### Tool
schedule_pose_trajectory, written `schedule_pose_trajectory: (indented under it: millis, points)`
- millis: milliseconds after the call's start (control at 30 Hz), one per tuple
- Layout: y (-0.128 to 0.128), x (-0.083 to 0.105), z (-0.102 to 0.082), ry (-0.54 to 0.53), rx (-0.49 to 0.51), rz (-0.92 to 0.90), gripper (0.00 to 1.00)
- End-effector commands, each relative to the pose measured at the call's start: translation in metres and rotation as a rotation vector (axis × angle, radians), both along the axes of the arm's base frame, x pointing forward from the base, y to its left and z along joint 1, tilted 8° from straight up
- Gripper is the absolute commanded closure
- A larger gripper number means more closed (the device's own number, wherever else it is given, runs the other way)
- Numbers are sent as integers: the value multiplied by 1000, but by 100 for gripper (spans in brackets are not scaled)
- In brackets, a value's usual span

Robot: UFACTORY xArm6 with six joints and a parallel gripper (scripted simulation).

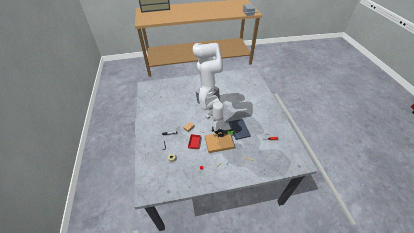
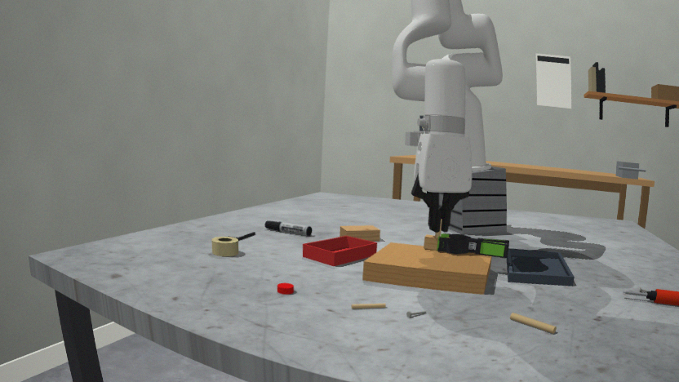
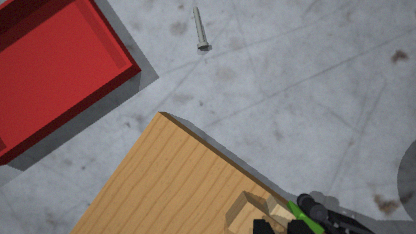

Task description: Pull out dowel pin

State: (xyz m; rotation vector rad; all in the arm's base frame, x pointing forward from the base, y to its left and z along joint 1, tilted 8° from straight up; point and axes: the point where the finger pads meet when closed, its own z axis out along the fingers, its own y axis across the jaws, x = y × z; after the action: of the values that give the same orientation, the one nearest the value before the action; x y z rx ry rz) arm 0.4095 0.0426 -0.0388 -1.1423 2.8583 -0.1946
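The wooden bench board (image 2: 427,268) lies on the table; it also shows in the top view (image 1: 219,143) and the wrist view (image 3: 185,190). The small wooden block (image 2: 430,242) lies at its far edge, also seen at the wrist view's lower edge (image 3: 252,212). The black and green spring clamp (image 2: 470,246) lies against the block's right side. My gripper (image 2: 439,227) points straight down over the block and is shut on the thin upright dowel pin (image 2: 441,228). The pin's lower end meets the block's top; I cannot tell how deep it sits. The bench stop is hidden.
A red tray (image 2: 339,250) stands left of the board and a dark tray (image 2: 539,267) right of it. A spare block (image 2: 360,232), marker (image 2: 287,228), tape roll (image 2: 224,246), red cap (image 2: 285,287), two loose dowels (image 2: 368,306) (image 2: 532,322), a screw (image 2: 415,313) and a screwdriver (image 2: 657,296) lie around.
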Motion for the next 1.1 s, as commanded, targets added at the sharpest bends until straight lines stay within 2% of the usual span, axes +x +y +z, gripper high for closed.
schedule_pose_trajectory:
  millis: [0,1067]
  points:
    - [0,1,1,-8,12,-88,100]
    - [0,1,2,-64,71,-675,100]
